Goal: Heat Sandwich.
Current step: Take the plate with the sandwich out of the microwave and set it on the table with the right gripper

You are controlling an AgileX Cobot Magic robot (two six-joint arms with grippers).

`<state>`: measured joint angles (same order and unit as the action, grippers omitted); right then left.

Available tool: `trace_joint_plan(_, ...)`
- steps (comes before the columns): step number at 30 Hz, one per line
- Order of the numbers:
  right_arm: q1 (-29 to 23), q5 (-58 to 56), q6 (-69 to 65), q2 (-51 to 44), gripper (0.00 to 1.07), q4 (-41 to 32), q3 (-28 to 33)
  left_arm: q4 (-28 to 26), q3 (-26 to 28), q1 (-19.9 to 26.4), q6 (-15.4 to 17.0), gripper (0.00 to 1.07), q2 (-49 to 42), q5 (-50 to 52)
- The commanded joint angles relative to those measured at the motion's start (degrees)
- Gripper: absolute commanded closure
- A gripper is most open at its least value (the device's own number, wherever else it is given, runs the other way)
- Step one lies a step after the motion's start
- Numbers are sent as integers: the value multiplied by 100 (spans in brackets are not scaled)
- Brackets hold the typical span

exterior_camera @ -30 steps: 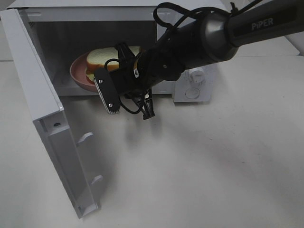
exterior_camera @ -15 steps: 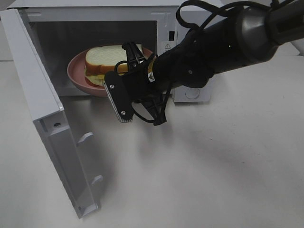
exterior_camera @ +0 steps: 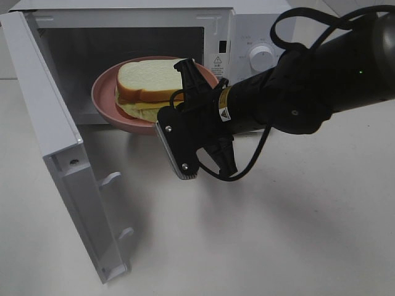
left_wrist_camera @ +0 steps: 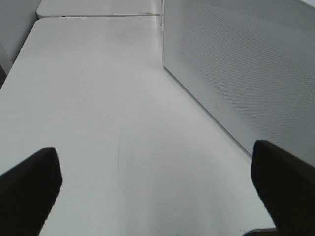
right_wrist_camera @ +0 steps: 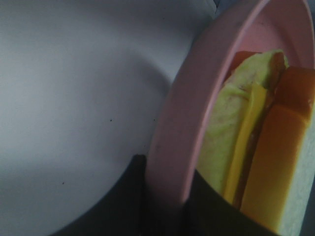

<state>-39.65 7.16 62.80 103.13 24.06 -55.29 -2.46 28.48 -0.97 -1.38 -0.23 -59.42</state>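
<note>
On the white tabletop (exterior_camera: 278, 234), nearest the camera at seven o'clock, the microwave's door (exterior_camera: 65, 179) stood swung wide open, its inner face turned toward the middle of the scene. Past it, near the centre, the right gripper (exterior_camera: 199, 105) reached in from three o'clock on its black arm (exterior_camera: 321, 86), a silver-edged camera block (exterior_camera: 178, 148) hanging under the wrist. Its fingers were closed together on the near rim of the pink plate (exterior_camera: 108, 102); in the right wrist view the rim (right_wrist_camera: 182, 123) ran straight down between the two dark fingers (right_wrist_camera: 125, 201), pinched there.

The sandwich (exterior_camera: 151, 86) lay on that plate, white bread on top, tan crust along its edge and pale yellow filling showing below. Plate and sandwich sat at the mouth of the microwave (exterior_camera: 123, 18), at eleven o'clock, the plate's front edge sticking out past the opening. Farther back, at one o'clock, a round white dial (exterior_camera: 261, 57) showed on the control panel.

The left gripper (left_wrist_camera: 157, 196) did not appear in the high view; its own camera showed its two dark fingertips (left_wrist_camera: 27, 191) spread far apart over bare tabletop, holding nothing, beside a perforated white wall (left_wrist_camera: 241, 64).
</note>
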Motion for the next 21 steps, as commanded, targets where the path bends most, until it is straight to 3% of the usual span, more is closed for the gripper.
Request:
trace_joint_plan(1,23,338,17,-235,106,160,97,11,-23,23,-6,6,-126,46)
trace_joint_plan(21,23,126,6,-1301,106,229,991,11,-23,23,-6,6,-126,46)
